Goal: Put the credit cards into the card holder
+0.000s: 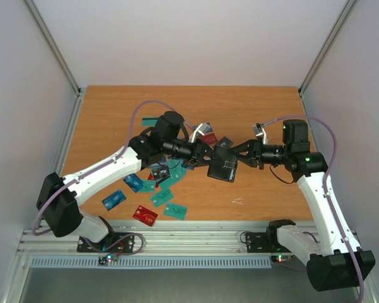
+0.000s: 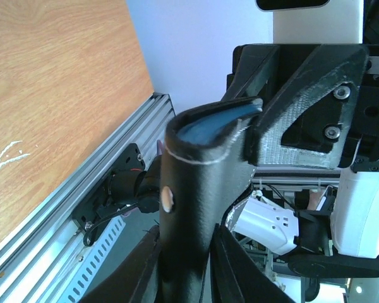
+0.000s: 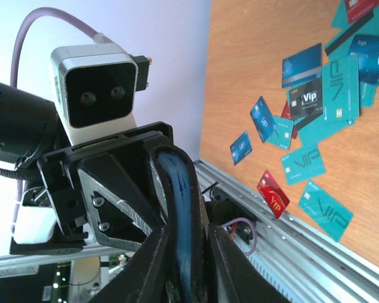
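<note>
The card holder point(image 1: 221, 165), a black case with a blue lining, hangs above the table between both arms. My left gripper point(image 1: 205, 158) holds its left end; in the left wrist view the holder point(image 2: 189, 208) fills the gap of that gripper point(image 2: 186, 243), with both fingers against its faces. My right gripper point(image 1: 239, 159) is shut on the other end; the right wrist view shows this gripper point(image 3: 186, 233) pinching the holder's point(image 3: 180, 189) edge. Several teal, blue, red and dark credit cards point(image 1: 161, 189) lie scattered on the wood below the left arm, and the credit cards point(image 3: 322, 95) also show in the right wrist view.
A red card point(image 1: 144, 216) lies closest to the aluminium rail point(image 1: 196, 240) at the table's near edge. A few more cards point(image 1: 208, 136) lie behind the left arm's wrist. A small white mark point(image 1: 238, 201) is on the wood at front right. White walls enclose the table point(image 1: 265, 120).
</note>
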`<state>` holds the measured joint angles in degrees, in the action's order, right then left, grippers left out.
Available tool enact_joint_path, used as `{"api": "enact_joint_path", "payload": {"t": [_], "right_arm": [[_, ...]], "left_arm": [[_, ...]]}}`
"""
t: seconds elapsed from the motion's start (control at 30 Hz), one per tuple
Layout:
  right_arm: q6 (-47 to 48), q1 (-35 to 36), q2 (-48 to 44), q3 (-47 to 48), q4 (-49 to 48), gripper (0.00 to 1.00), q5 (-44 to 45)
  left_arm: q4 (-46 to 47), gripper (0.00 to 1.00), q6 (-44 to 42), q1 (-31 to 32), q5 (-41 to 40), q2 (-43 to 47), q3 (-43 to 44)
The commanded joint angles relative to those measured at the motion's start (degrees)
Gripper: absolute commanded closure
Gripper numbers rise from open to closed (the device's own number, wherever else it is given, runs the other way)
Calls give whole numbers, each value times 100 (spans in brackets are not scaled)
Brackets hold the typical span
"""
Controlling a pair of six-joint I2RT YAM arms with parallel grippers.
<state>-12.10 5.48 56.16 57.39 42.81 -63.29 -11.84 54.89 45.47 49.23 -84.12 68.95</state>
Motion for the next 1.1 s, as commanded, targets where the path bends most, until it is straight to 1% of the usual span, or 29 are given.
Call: {"api": "enact_joint_path", "payload": {"t": [0.0, 0.1, 0.13, 0.2, 0.23, 0.27, 0.3, 0.33, 0.37, 0.4, 0.47, 0.5, 0.6, 0.67, 0.83, 0.97, 1.07], "right_arm": [[-142, 42, -56, 54, -87, 85, -216], [-160, 53, 18, 168, 184, 95, 17], [-191, 48, 64, 214, 297, 98, 104], [-297, 44, 130, 301, 502, 99, 287], [-358, 49, 166, 352, 616, 99, 385], [-400, 49, 200, 437, 828, 99, 582], [-407, 50, 266, 545, 1110, 99, 837], [-402, 58, 340, 672, 1427, 99, 1209], [-390, 63, 436, 809, 1761, 99, 1553], [-390, 86, 546, 967, 2120, 99, 1858], [-442, 165, 737, 1269, 2617, 99, 2403], [-512, 234, 811, 1407, 2825, 99, 2683], [-765, 530, 1035, 1773, 3249, 99, 3419], [-958, 698, 1158, 1915, 3329, 99, 3650], [-1285, 976, 1411, 2284, 3594, 99, 4081], [-1413, 1088, 1661, 2608, 3910, 99, 4295], [-1483, 1175, 1747, 2764, 4012, 99, 4425]], "left_arm": [[-291, 77, -85, 52, -222, 41, 377], [-665, 65, -276, 60, -497, 100, 549], [-847, 58, -361, 62, -629, 129, 607], [-1528, 40, -716, 86, -1076, 173, 861], [-2045, 34, -1009, 134, -1463, 180, 1057], [-2541, 24, -1265, 228, -2079, 172, 1350], [-3034, 16, -1709, 305, -2445, 153, 1501], [-3503, 11, -2055, 495, -3215, 117, 1837], [-3853, 8, -2304, 640, -3691, 63, 2061], [-4145, 6, -2632, 787, -4098, 7, 2236], [-4512, 1, -2912, 1031, -4651, -122, 2517], [-4605, 1, -2979, 1154, -4837, -175, 2613], [-4543, 1, -3180, 1582, -5303, -298, 2756], [-4353, 1, -3265, 1813, -5494, -361, 2752], [-3866, 1, -3324, 2262, -5706, -657, 2707], [-3811, 1, -3301, 2525, -5721, -1081, 2975], [-3823, 1, -3216, 2604, -5653, -1324, 3119]]}}
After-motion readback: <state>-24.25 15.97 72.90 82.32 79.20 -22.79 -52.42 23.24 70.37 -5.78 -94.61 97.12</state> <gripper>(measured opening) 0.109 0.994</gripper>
